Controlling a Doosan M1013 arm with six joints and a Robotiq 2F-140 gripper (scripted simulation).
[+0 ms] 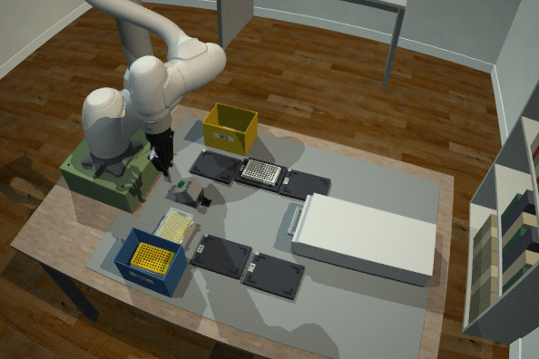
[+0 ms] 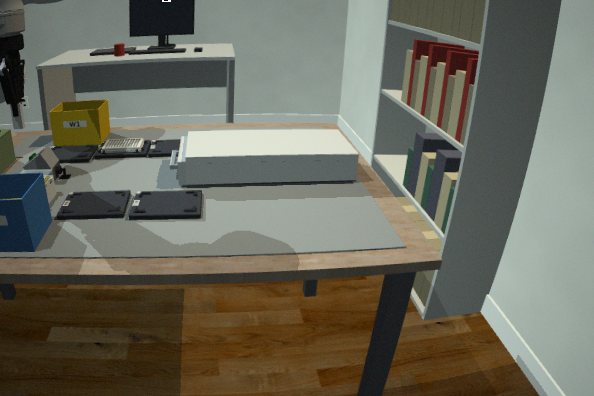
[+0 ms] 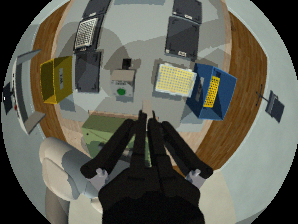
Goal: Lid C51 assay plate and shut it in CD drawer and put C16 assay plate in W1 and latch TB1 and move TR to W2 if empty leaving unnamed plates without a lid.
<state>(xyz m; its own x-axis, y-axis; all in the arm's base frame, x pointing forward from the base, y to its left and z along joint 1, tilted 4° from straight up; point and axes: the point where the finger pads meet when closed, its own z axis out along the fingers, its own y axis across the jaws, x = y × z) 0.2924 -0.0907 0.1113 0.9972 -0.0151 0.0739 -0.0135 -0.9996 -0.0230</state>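
Gripper (image 1: 165,169): the black fingers are pressed fully together with nothing between them; it hangs point-down from the white arm (image 1: 151,82), above the bench mat (image 1: 346,290) and just left of the green key.
Green key DONE (image 1: 181,184): a small green spot on a grey sloped housing (image 1: 189,192), close beside the fingertips; from the wrist view it lies ahead and to the left of the tips (image 3: 121,91). I cannot tell whether the tips touch anything.
Tip box TB1 (image 1: 175,225): lid over a yellow grid, standing on the mat between the key housing and the blue bin.
Blue bin W2 (image 1: 139,267): upright at the near left corner of the mat, with a yellow tip rack (image 1: 154,258) lying inside it.
Yellow bin W1 (image 1: 230,128): upright at the far end of the mat; its inside looks bare from the top view.
Nests: three dark nests in the far row, the middle one carrying a pale well plate (image 1: 260,171) with no lid; two dark nests (image 1: 220,255) in the near row carry nothing.
Cooler CD (image 1: 368,236): long white housing on the right of the mat, its drawer front (image 1: 295,218) flush against the body.
Arm base (image 1: 96,186): a green block at the left bench edge.
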